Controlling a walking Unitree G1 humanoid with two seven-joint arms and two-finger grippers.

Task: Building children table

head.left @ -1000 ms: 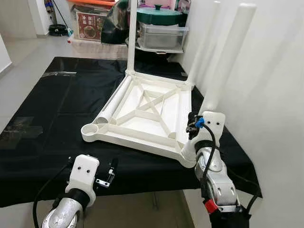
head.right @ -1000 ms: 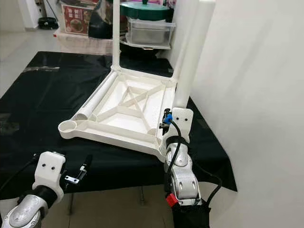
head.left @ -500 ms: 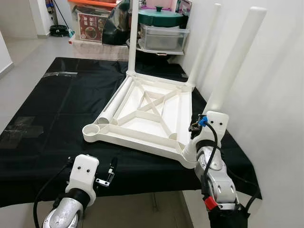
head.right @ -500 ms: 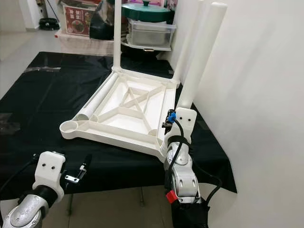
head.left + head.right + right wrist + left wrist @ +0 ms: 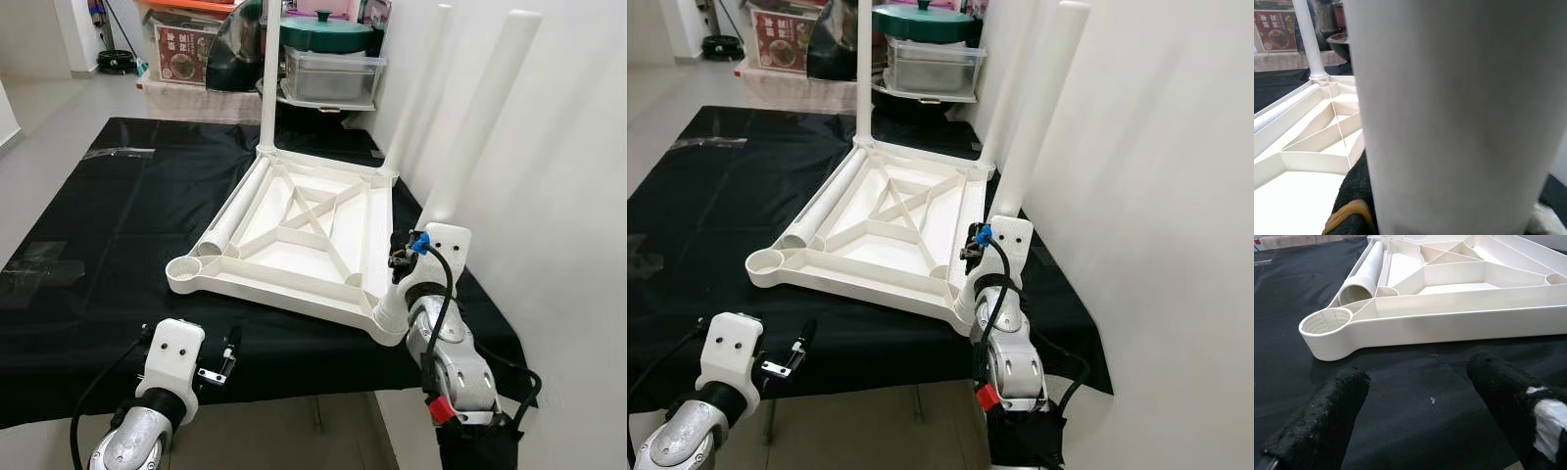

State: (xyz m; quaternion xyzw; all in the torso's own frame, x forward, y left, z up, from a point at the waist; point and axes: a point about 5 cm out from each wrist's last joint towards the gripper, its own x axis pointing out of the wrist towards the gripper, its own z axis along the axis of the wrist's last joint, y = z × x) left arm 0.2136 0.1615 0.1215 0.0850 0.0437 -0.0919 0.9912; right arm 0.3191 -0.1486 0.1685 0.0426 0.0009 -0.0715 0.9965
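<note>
The white children's tabletop (image 5: 284, 287) lies upside down on a black-covered table (image 5: 118, 225). Two white legs stand upright in its far corners (image 5: 268, 78) (image 5: 416, 93). My right gripper (image 5: 428, 227) is shut on a third leg (image 5: 480, 113), which leans to the right over the near right corner (image 5: 390, 315); its lower end shows below my gripper. One black finger (image 5: 1354, 205) presses against that leg (image 5: 1449, 112). A loose leg (image 5: 235, 211) lies inside the left rim. The near left socket (image 5: 1326, 322) holds nothing. My left gripper (image 5: 1415, 399) hovers open just in front of it.
A white wall (image 5: 568, 196) rises close along the table's right side. Beyond the far edge sit a clear storage bin with a green lid (image 5: 333, 64) and a printed box (image 5: 186, 49). The table's front edge (image 5: 294, 387) is right by my arms.
The held leg and my right wrist have shifted a little to the right, and the leg leans slightly more. My left arm has stayed put.
</note>
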